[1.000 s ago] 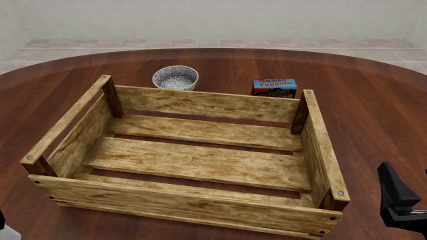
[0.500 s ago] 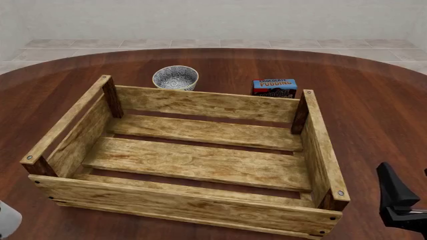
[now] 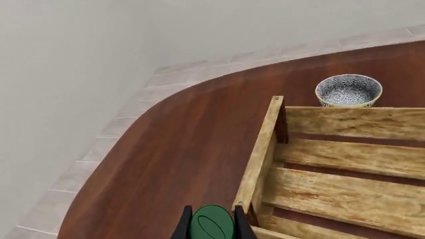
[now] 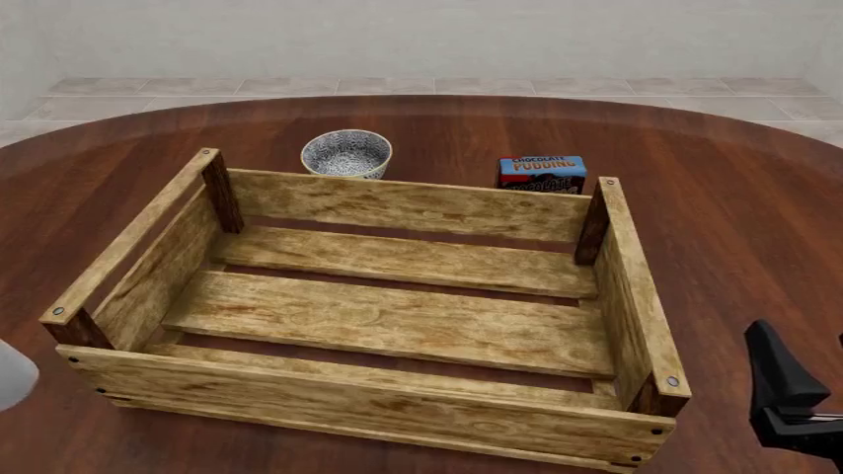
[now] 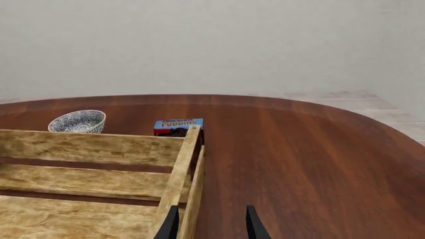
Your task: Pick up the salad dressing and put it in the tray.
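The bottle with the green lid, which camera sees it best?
The left wrist view: the bottle's green cap sits between the left gripper's fingers, beside the crate. The front view catches only a white sliver at its left edge. The right wrist view shows none of it.

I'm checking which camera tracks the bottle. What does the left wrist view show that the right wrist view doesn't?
Only the left wrist view shows the salad dressing, its green cap between the left gripper fingers. Only the right wrist view shows the pudding box and the right gripper, open with nothing in it. Both show the tray and the patterned bowl.
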`<control>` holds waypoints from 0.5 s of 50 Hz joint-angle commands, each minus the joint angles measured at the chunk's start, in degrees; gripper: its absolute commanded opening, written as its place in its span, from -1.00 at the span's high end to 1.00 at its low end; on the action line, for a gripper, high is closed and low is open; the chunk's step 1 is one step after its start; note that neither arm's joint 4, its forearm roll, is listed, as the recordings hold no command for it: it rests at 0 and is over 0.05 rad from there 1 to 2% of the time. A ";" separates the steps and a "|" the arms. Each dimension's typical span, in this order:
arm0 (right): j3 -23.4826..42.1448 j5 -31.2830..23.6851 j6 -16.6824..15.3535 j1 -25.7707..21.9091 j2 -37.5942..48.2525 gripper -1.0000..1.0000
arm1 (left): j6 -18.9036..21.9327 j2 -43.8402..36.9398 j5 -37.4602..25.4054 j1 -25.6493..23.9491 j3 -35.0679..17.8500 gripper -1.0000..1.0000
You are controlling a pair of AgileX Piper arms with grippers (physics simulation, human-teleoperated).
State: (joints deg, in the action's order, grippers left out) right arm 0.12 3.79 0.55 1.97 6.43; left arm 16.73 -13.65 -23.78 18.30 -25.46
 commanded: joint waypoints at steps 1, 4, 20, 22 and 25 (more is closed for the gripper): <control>0.05 -0.06 0.10 0.07 -0.07 -1.00 | 2.78 -2.94 -0.45 -4.92 -6.53 1.00; 0.09 -0.12 0.16 0.14 -0.10 -1.00 | 3.88 -3.89 -0.47 -6.90 -8.29 1.00; -0.02 0.30 0.62 0.39 0.29 -1.00 | 4.61 -10.16 -0.67 -15.27 -16.25 1.00; -0.05 0.43 0.58 0.30 0.39 -1.00 | 4.82 -11.14 -0.30 -16.60 -16.95 1.00; -0.06 0.41 0.52 0.24 0.35 -1.00 | 4.88 -13.09 0.55 -18.31 -17.83 1.00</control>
State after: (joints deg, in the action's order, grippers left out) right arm 0.11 4.01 0.99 2.25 6.62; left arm 20.47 -22.37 -24.17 5.37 -38.78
